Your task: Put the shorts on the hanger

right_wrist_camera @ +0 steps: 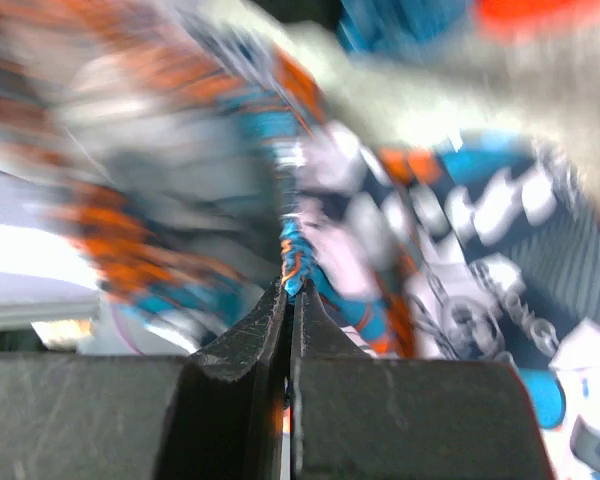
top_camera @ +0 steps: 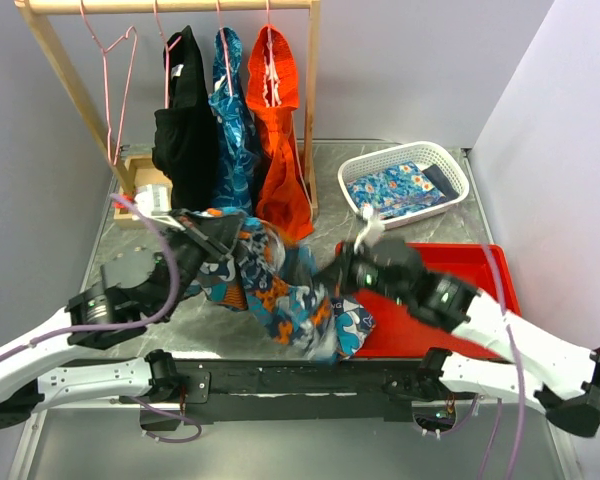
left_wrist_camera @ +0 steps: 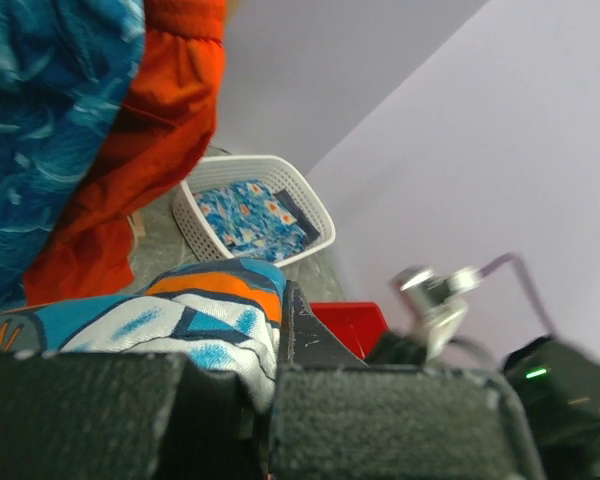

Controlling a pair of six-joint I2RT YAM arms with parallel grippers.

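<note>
Grey walls stood behind a grey marbled worktop [top_camera: 405,228]. Seen from above, a wooden clothes rack [top_camera: 60,72] rose at the far left corner. The thin pink wire hanger [top_camera: 115,92] hung bare at its left end, beside a black garment [top_camera: 185,130], a teal garment [top_camera: 235,130] and an orange garment [top_camera: 280,150]. A white plastic basket [top_camera: 450,168] holding a light-blue floral cloth [top_camera: 400,188] sat at the far right corner, and a red tray [top_camera: 485,262] lay by the near right edge. The floppy navy, white and orange printed shorts [top_camera: 280,295] were bunched over the middle, toward the near edge, well apart from the hanger. The left gripper [top_camera: 220,242] was at their left end and the right gripper [top_camera: 328,280] at their right. In the left wrist view, the left gripper's fingers were closed on a fold of the shorts, with the basket beyond. In the blurred right wrist view, the right gripper's fingers were pressed together, pinching an edge of the shorts.
</note>
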